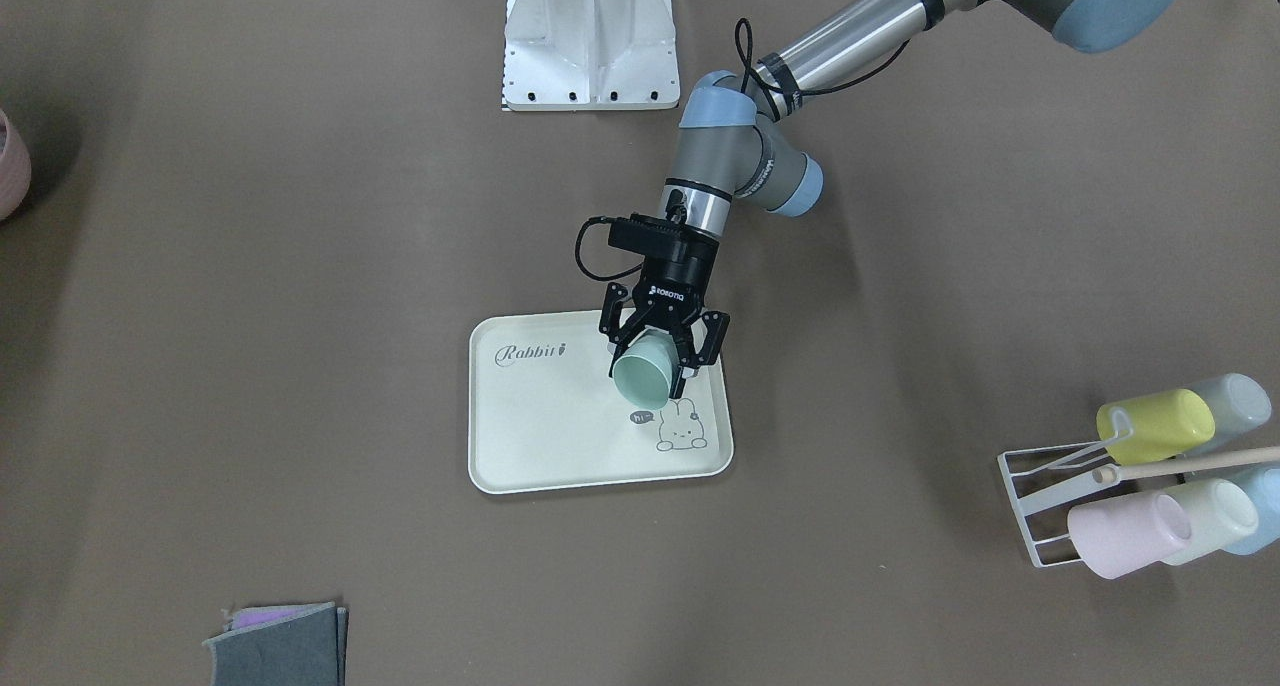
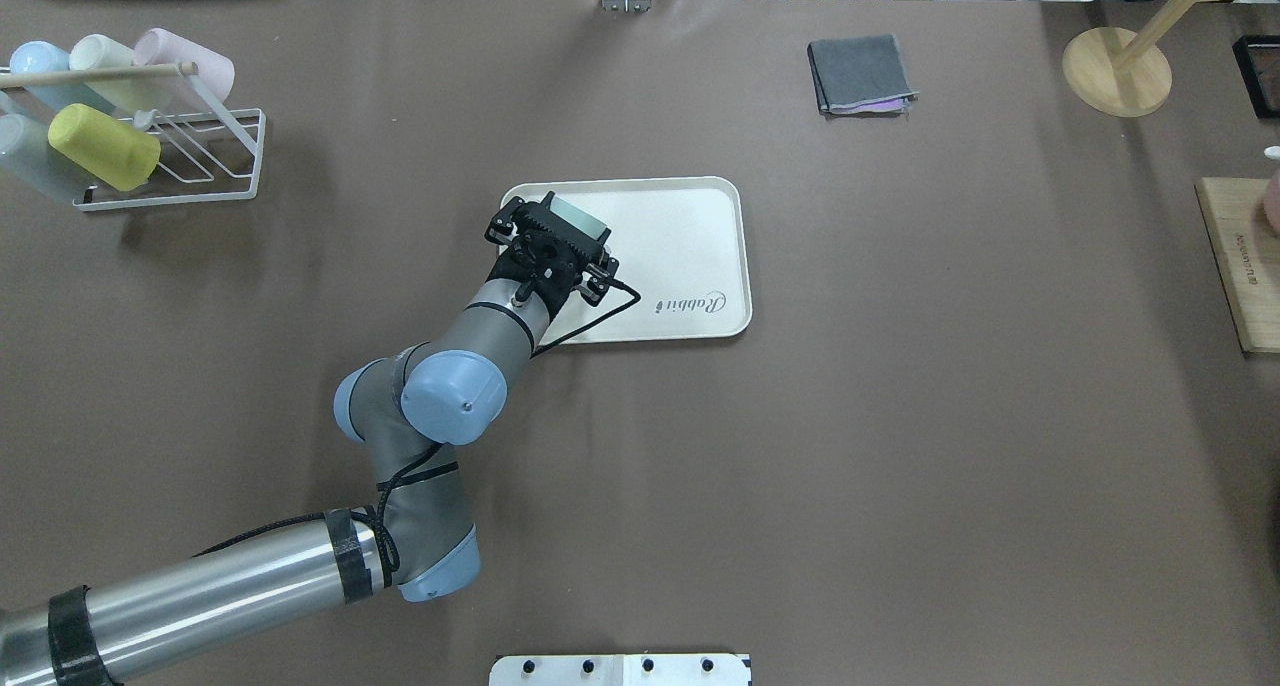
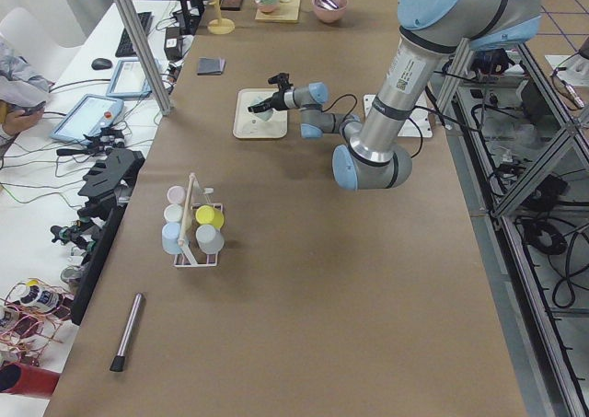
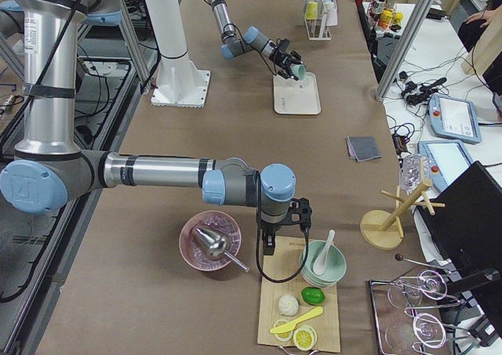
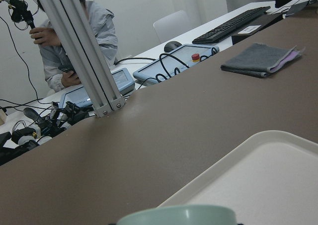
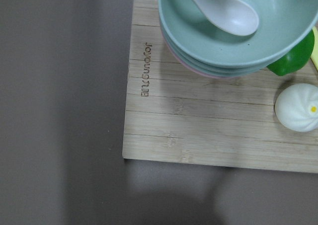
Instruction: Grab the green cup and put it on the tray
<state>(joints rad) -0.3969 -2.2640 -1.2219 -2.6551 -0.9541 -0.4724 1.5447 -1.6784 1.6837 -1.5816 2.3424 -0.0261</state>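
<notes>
The green cup (image 1: 640, 378) is tilted on its side with its mint mouth towards the front-facing camera. My left gripper (image 1: 655, 371) is shut on it from both sides. It hangs over the cream tray (image 1: 540, 436), close to the bunny drawing, and I cannot tell whether it touches the tray. From overhead, the left gripper (image 2: 565, 228) covers most of the cup (image 2: 580, 214) at the tray's (image 2: 690, 236) left end. The left wrist view shows the cup's rim (image 5: 179, 216) and a tray corner (image 5: 278, 175). My right gripper (image 4: 284, 241) hovers by a wooden board; I cannot tell its state.
A white wire rack (image 2: 200, 156) holds yellow, pink, cream and blue cups at the far left. A folded grey cloth (image 2: 860, 76) lies beyond the tray. The wooden board (image 6: 198, 125) carries stacked bowls, a spoon and a bun. A pink bowl (image 4: 212, 241) sits next to it.
</notes>
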